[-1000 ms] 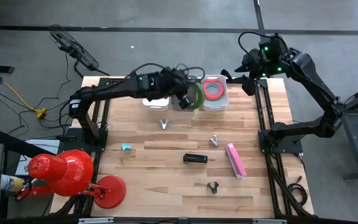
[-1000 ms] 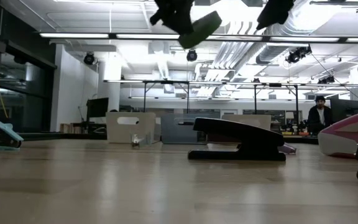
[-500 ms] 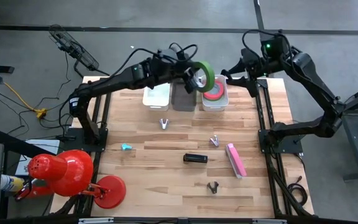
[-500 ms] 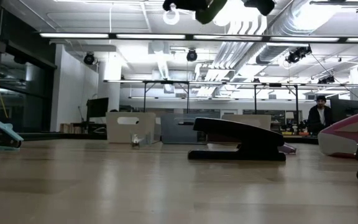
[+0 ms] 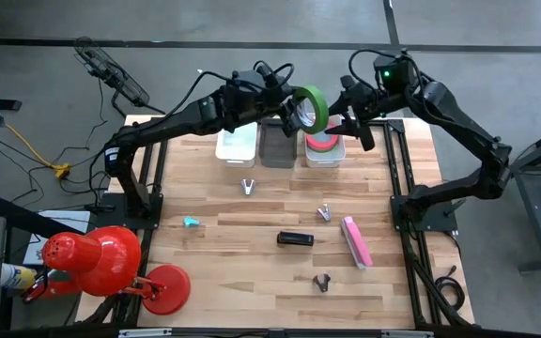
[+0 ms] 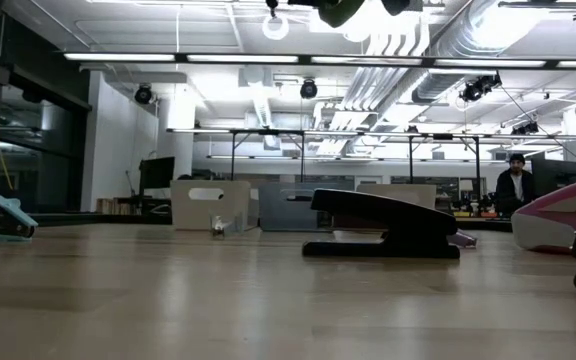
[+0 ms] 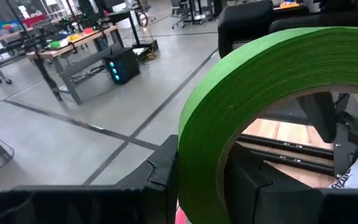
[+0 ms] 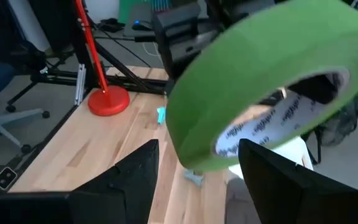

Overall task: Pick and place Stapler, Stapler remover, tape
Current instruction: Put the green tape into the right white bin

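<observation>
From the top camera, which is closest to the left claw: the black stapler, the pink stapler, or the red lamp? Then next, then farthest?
From the left gripper, high view:
1. Black stapler, mid-table.
2. Pink stapler, right side, slightly farther.
3. Red lamp, the table's left near corner, farthest.

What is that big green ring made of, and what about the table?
The bright green ring-shaped tape roll, held up by the left gripper, looks like matte paper masking tape: dull green outside and a whitish printed core inside, likely cardboard. The pale plank table looks like wood with a smooth finish, showing grain and board seams.
</observation>
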You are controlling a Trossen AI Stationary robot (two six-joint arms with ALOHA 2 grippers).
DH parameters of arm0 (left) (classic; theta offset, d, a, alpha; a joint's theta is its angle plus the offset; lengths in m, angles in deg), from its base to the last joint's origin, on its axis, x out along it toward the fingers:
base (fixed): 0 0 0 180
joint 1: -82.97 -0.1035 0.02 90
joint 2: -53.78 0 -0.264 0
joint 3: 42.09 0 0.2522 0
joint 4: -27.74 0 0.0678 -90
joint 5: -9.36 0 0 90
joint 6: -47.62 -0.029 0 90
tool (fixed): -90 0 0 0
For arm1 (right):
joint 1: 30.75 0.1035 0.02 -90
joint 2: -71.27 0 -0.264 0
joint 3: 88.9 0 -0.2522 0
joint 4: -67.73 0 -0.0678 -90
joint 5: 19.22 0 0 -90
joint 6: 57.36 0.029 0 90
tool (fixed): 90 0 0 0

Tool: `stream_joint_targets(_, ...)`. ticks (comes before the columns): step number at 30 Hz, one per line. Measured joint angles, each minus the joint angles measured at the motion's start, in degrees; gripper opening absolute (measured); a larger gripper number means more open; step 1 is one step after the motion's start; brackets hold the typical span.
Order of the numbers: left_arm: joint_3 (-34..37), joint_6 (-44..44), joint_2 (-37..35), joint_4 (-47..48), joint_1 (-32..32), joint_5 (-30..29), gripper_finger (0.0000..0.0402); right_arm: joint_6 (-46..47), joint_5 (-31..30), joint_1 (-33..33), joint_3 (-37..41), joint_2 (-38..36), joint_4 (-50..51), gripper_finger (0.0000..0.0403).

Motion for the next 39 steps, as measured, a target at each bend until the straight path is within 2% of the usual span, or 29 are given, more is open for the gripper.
stream_joint_targets(10, 0.0, -0.17, 0.0, -0.05, 0.07, 0.27, 0.0082, 2.38, -0.42, 5.36, 0.0, 2.6, -5.79, 0.0213)
stream_joint_targets(14, 0.0, -0.19, 0.0, 0.12, 0.02, 0.23, 0.0082, 2.41, -3.82, 6.26, 0.0, 2.8, -5.92, 0.0207)
stream_joint_targets(18, 0.0, -0.18, 0.0, 0.78, 0.04, 0.18, 0.0082, 3.24, -4.19, 6.15, 0.0, 2.8, -5.91, 0.0175)
stream_joint_targets(24, 0.0, -1.16, 0.0, 0.37, 0.07, 0.9, 0.0082, 4.29, -3.23, 5.87, 0.02, 2.8, -5.51, 0.0097)
stream_joint_targets(29, 0.0, -0.73, 0.0, 0.46, 0.04, 1.47, 0.0082, 5.12, -3.18, 5.91, 0.02, 2.8, -5.71, 0.0091)
stream_joint_targets(39, 0.0, 0.23, 0.0, 2.03, 0.02, -1.31, 0.0182, 6.25, -10.4, 5.66, 0.02, 2.6, -5.83, 0.0089)
